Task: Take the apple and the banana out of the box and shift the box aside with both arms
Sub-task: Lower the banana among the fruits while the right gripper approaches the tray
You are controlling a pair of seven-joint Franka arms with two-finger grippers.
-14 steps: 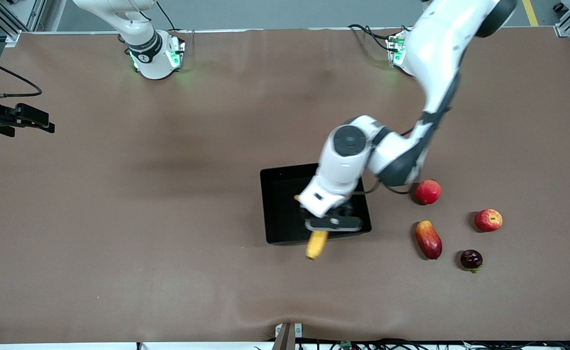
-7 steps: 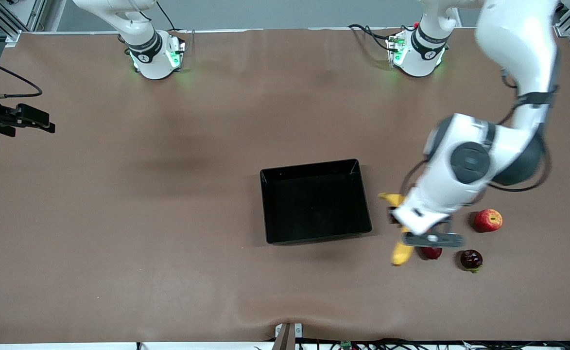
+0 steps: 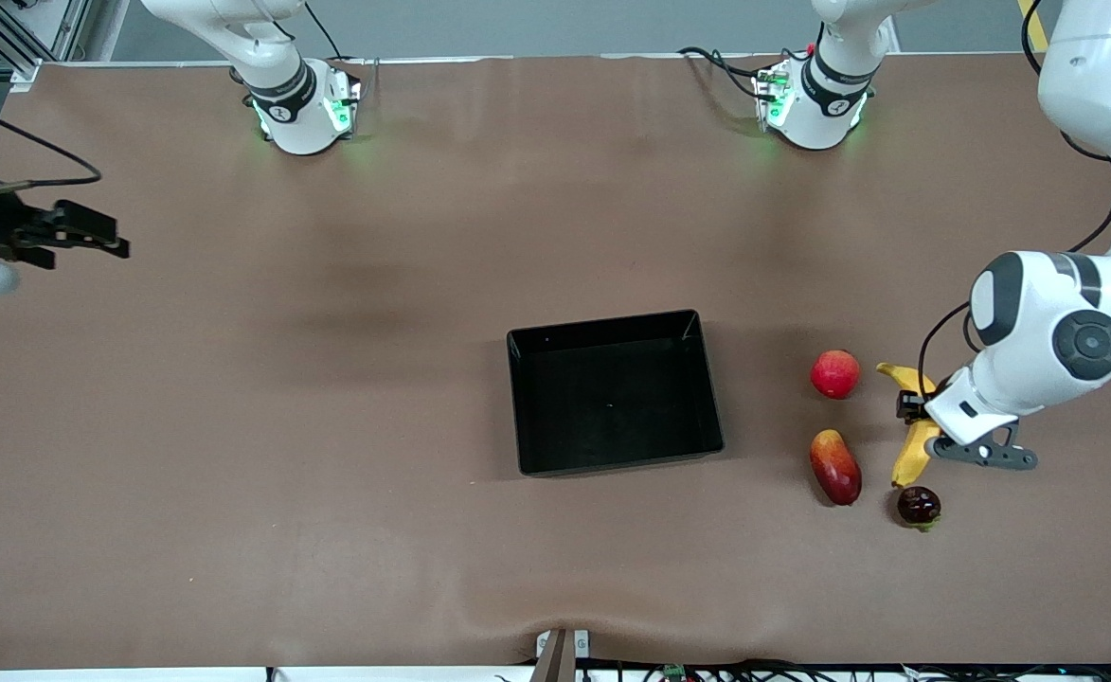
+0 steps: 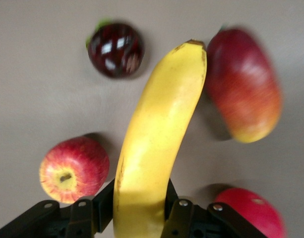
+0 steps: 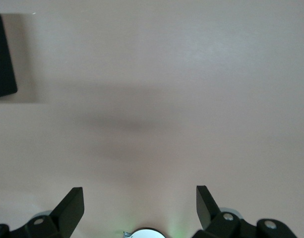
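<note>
My left gripper (image 3: pixel 924 423) is shut on the yellow banana (image 3: pixel 913 443), gripping it around its middle. It holds the banana over the table at the left arm's end, among the loose fruit. The red apple (image 4: pixel 72 169) with its yellowish stem patch lies right beside the banana; the left arm hides it in the front view. The black box (image 3: pixel 602 324) stands mid-table with nothing in it. Over the right arm's end of the table my right gripper (image 3: pixel 81 237) waits open, nothing between its fingers (image 5: pixel 72 206).
A plain red round fruit (image 3: pixel 835 373), an oblong red-orange mango (image 3: pixel 835 466) and a dark purple fruit (image 3: pixel 918 505) lie around the banana, between the box and the left arm. Both arm bases (image 3: pixel 304 104) stand at the table's back edge.
The left arm has carried the banana from over the box toward the left arm's end, to above the loose fruit, hiding the apple. The right gripper barely shifted.
</note>
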